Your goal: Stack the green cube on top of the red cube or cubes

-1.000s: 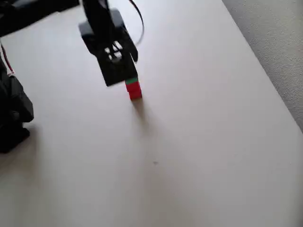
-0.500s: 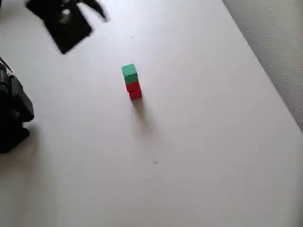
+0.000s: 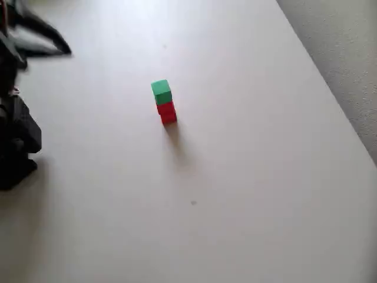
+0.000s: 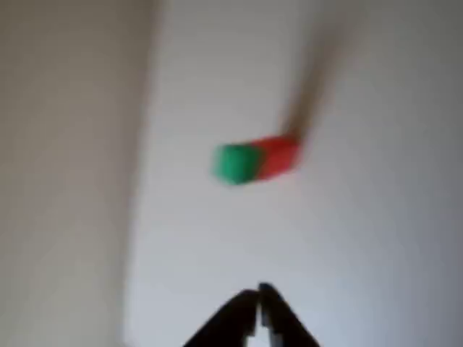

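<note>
The green cube (image 3: 160, 91) sits on top of the red cubes (image 3: 167, 112), forming one upright stack on the white table. The wrist view, which is blurred, has the green cube (image 4: 235, 163) and the red cubes (image 4: 278, 155) ahead of the fingers and well apart from them. My gripper (image 4: 259, 295) is shut with nothing between its black fingertips. From above, the gripper (image 3: 56, 46) is a dark blur at the far upper left, well away from the stack.
The arm's black base (image 3: 17, 147) stands at the left edge of the overhead view. The table's right edge runs diagonally at the upper right, with grey floor (image 3: 347, 53) beyond it.
The gripper let go of the green cube on the stack, then swung away up and to the left. The stack has stayed in place.
</note>
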Tool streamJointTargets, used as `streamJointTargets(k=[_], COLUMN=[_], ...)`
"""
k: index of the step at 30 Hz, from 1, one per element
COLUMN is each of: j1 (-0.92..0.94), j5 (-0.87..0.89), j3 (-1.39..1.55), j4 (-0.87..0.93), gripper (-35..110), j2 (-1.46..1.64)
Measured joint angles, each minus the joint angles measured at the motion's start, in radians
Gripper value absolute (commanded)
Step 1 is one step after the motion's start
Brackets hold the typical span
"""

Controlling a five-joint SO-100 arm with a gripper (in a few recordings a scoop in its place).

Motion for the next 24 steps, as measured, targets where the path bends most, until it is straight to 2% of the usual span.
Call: streamJointTargets(k=[6, 11, 24], j1=[0.025, 0.023, 0.069], j5=[-0.031, -0.034, -0.009], j3=[0.385, 0.571, 0.655], j4=[-0.126, -0.137, -0.156], gripper=[-2, -2, -1], j2=[0.158, 0.307, 0.345])
